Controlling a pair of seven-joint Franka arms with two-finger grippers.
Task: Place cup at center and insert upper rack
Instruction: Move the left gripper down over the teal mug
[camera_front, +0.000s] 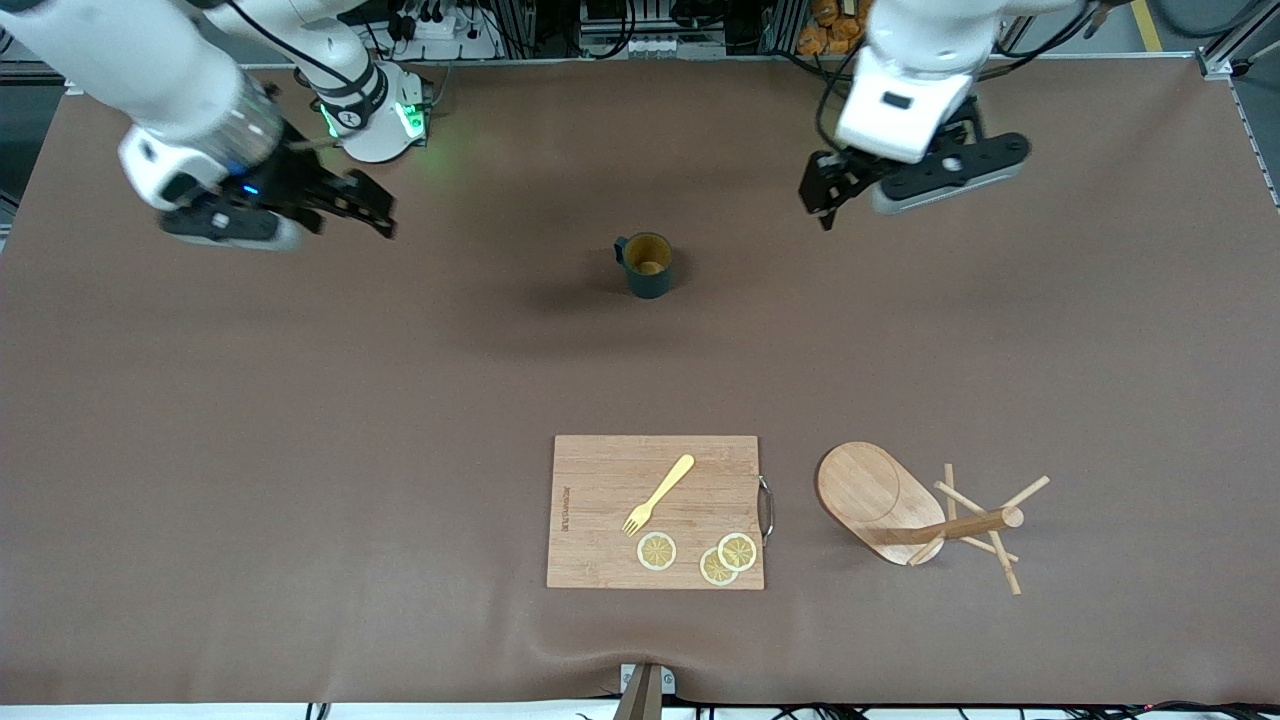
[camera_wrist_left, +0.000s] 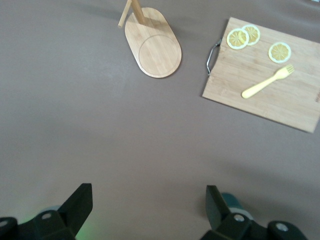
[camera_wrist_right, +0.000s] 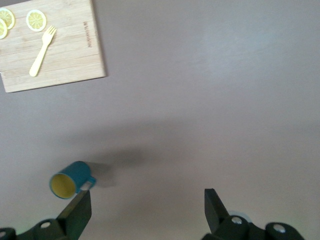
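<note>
The teal cup (camera_front: 648, 265) with a yellow inside stands upright on the brown table mat, mid-table, toward the robots' side. It also shows in the right wrist view (camera_wrist_right: 69, 181). The wooden mug tree (camera_front: 905, 510) stands upright near the front camera, toward the left arm's end; its oval base shows in the left wrist view (camera_wrist_left: 153, 42). My left gripper (camera_front: 822, 200) hangs open and empty over bare mat, apart from the cup. My right gripper (camera_front: 375, 208) hangs open and empty over the mat at the right arm's end.
A rectangular wooden cutting board (camera_front: 600, 560) lies near the front camera beside the mug tree. It carries a yellow fork (camera_front: 658, 494) and three lemon slices (camera_front: 657, 551). It shows in both wrist views (camera_wrist_left: 280, 107) (camera_wrist_right: 70, 60).
</note>
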